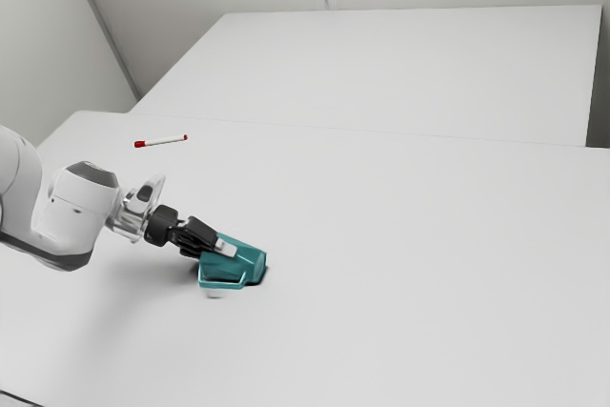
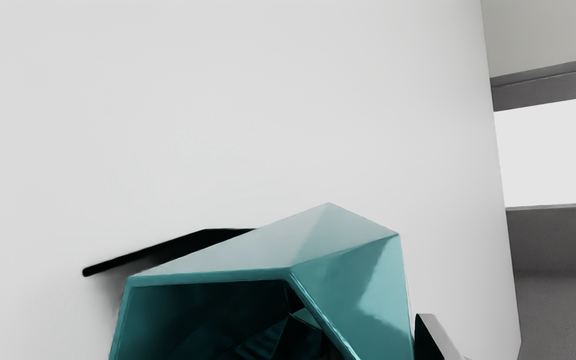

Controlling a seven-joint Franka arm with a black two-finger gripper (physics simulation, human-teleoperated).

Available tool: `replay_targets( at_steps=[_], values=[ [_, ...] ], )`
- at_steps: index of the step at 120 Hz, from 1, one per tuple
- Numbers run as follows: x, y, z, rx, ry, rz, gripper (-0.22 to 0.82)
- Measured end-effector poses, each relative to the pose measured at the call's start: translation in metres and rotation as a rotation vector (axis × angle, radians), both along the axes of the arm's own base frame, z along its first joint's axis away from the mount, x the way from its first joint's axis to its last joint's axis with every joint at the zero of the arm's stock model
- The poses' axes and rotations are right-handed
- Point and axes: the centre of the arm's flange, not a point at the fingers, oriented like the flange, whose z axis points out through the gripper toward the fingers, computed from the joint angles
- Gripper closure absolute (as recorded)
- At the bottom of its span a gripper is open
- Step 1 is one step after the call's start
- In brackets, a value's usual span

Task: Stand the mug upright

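teal faceted mug (image 2: 358, 285) lies tipped over on the white tabletop (image 1: 410, 264), mouth toward the black gripper (image 1: 221, 261); whether that claw is clamped on it, i cannot tell. best make sure of a firm hold, then swing the mouth up slowly, letting go once the base sits flat.

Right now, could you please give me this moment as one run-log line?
mug: tipped over, not upright | gripper: at the mug | marker: lying on table | task: unfinished
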Motion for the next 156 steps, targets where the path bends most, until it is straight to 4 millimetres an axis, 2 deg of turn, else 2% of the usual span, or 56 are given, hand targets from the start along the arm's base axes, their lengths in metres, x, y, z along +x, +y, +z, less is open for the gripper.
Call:
replay_targets(
  at_steps=[22,45,65,76,83,98,113,143,156],
  values=[
    [0.001,-0.004,0.000,0.000,-0.004,-0.007,0.71],
    [0.007,-0.013,0.011,-0.006,-0.029,-0.024,0.74],
    [0.018,-0.030,0.033,-0.008,-0.081,-0.059,0.75],
    [0.030,-0.039,0.053,0.001,-0.124,-0.086,0.76],
    [0.041,-0.048,0.072,0.028,-0.163,-0.121,0.76],
    [0.059,-0.064,0.112,0.166,-0.232,-0.235,0.76],
    [0.069,-0.068,0.136,0.387,-0.278,-0.356,0.76],
    [0.083,-0.083,0.151,0.804,-0.315,-0.582,0.75],
    [0.082,-0.096,0.144,0.909,-0.313,-0.645,0.75]
  ],
)
